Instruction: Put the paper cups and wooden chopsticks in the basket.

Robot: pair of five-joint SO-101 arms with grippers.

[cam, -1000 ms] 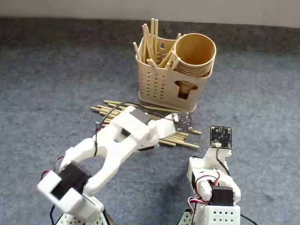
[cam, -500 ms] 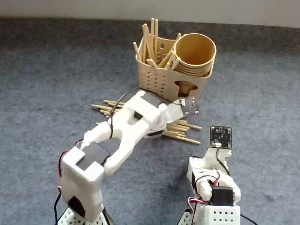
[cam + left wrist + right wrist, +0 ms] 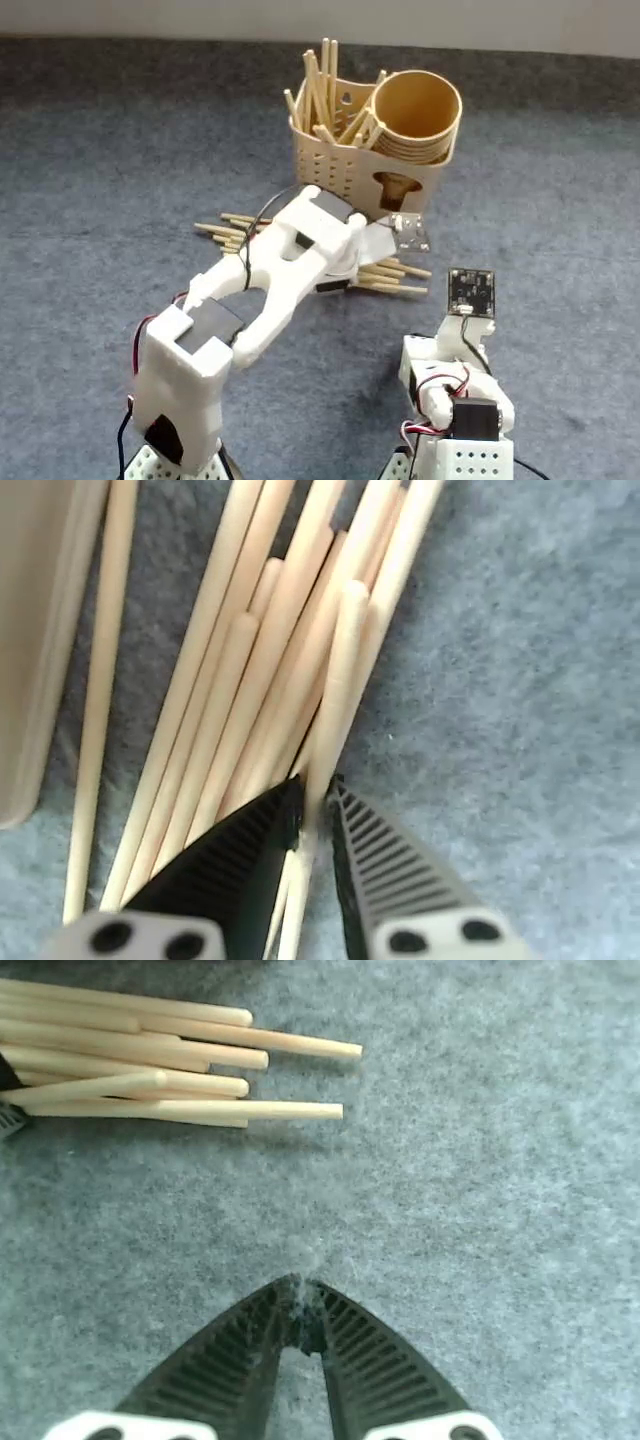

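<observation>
1. Two arms sit at the bench [image 3: 90, 150]. The left arm [image 3: 270, 290] is stretched out over the loose chopsticks [image 3: 228, 230]. The right arm [image 3: 455, 395] is folded back near its base.
2. Left pincer [image 3: 315, 792] is clenched on one chopstick [image 3: 345, 650] at the edge of the pile. The stick runs between the jaws. Its neighbours lie flat on the bench, touching it or just beside it.
3. Right pincer [image 3: 303, 1305] is closed on nothing. Its tips are low over bare bench, apart from the near ends of the pile.
4. Basket [image 3: 340, 180] stands upright just behind the pile, near the left wrist.
5. Cups [image 3: 415, 105] are nested in one stack in the basket compartment on the right arm's side. The top cup's mouth faces up, above the rim.
6. Stowed chopsticks [image 3: 322, 80] stand tilted in the other compartment, with their tops well above the rim and some leaning toward the cups.
</observation>
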